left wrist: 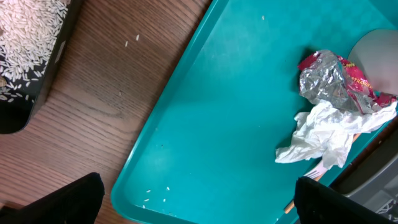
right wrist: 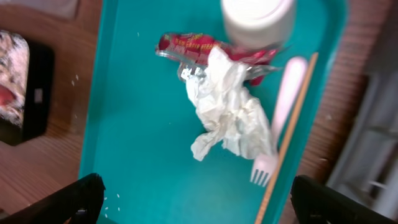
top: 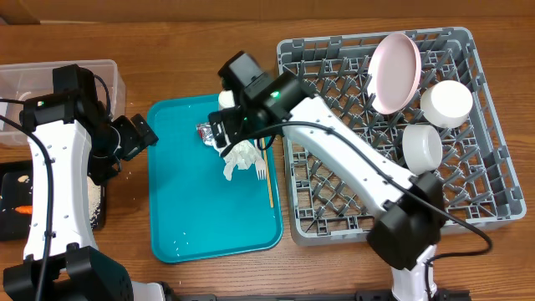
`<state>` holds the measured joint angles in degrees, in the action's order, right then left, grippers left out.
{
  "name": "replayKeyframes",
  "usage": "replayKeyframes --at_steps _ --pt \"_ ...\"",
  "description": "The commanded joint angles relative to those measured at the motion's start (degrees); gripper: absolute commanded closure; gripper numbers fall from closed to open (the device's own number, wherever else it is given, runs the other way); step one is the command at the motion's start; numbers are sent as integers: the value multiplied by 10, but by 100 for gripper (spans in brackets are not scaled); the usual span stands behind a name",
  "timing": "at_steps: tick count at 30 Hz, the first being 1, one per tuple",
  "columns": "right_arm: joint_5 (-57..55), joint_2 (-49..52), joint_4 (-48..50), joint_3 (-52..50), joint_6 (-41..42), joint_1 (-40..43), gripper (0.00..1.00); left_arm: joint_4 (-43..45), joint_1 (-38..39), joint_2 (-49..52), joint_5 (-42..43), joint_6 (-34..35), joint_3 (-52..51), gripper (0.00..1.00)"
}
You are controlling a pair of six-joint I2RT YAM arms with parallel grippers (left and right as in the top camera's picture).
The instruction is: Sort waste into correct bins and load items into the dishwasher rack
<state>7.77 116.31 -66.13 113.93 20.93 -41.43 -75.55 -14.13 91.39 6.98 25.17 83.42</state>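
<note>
On the teal tray lie a crumpled white napkin, a red-and-silver wrapper, a white fork, a thin wooden stick and a small white cup. My right gripper hovers open above the napkin and wrapper, holding nothing. The left gripper stands open over the tray's left edge, also holding nothing. The grey rack holds a pink plate and two white bowls.
A clear tub sits at the far left. Below it is the black tray, holding grain scraps and an orange carrot. A few grains lie on the teal tray's near corner.
</note>
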Motion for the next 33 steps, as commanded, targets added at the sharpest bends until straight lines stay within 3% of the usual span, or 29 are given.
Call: replayKeyframes --at_steps 1,12,20,28,33 --pt "-46 -80 -18 43 6 26 0 0 -1 -8 -6 6 10 0" --pt "-317 -199 -72 61 18 178 0 0 -1 -8 -6 6 10 0" --pt "-264 -190 -94 61 16 282 0 0 -1 -8 -6 6 10 0" --pt "-265 -190 -94 61 17 298 0 51 -1 -7 1 8 10 0" --pt "-265 -190 -94 61 16 298 0 6 2 -8 148 5 8 0"
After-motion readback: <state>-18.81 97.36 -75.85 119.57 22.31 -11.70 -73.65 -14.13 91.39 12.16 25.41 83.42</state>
